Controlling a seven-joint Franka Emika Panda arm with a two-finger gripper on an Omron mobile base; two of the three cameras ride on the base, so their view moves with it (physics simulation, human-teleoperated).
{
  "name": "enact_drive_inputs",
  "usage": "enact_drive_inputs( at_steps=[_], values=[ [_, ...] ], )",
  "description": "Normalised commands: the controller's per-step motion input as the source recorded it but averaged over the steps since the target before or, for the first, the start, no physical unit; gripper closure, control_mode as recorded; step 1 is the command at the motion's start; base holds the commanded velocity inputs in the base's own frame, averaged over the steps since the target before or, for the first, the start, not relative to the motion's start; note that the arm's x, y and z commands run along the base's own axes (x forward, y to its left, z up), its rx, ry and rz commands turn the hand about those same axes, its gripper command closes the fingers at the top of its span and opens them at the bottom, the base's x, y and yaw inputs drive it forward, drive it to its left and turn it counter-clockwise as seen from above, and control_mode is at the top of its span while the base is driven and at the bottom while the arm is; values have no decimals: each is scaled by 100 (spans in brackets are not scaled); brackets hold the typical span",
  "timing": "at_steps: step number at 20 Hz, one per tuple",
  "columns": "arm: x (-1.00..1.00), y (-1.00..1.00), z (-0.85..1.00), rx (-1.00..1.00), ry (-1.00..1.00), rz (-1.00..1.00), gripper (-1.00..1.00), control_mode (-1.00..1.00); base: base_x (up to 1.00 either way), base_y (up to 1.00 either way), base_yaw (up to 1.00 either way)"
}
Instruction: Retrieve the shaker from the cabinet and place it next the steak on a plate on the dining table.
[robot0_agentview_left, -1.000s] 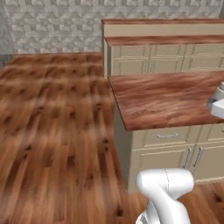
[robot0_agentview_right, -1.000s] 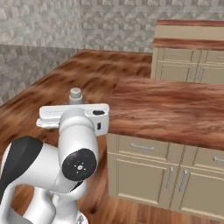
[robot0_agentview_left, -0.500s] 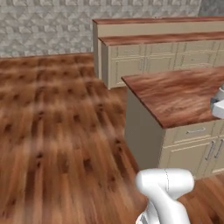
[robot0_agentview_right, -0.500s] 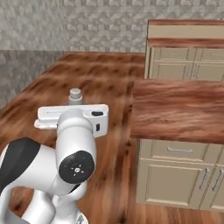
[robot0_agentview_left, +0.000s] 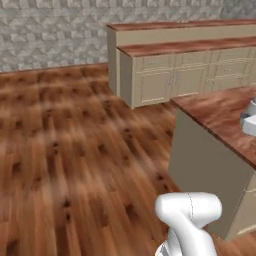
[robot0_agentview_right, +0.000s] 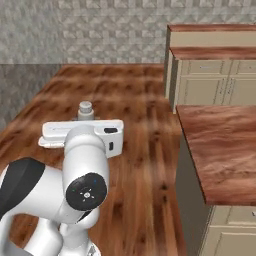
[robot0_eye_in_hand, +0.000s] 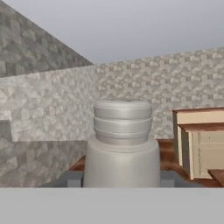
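One shaker (robot0_eye_in_hand: 122, 148) sits upright between the dark fingertips of the hand (robot0_eye_in_hand: 121, 181), which is clamped on its body; judging by the task, it is kept upright and close to the robot for the drive toward the dining table. From the right base view the shaker's cap (robot0_agentview_right: 85, 108) pokes up just behind the level white hand. Beyond the shaker lies wood floor (robot0_agentview_left: 65, 140), then a reddish-topped counter (robot0_agentview_right: 220, 150), and farthest the grey stone wall (robot0_agentview_right: 100, 30).
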Motion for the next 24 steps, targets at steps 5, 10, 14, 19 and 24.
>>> enact_drive_inputs(
  at_steps=[5,10,14,19,24],
  values=[
    [0,0,0,0,0,0,100,100,100,100,-13],
    [0,0,0,0,0,0,100,100,100,98,-17],
    [0,0,0,0,0,0,100,100,100,83,-21],
    [0,0,0,0,0,0,100,100,100,45,-9],
    [0,0,0,0,0,0,100,100,100,0,0]
  ],
)
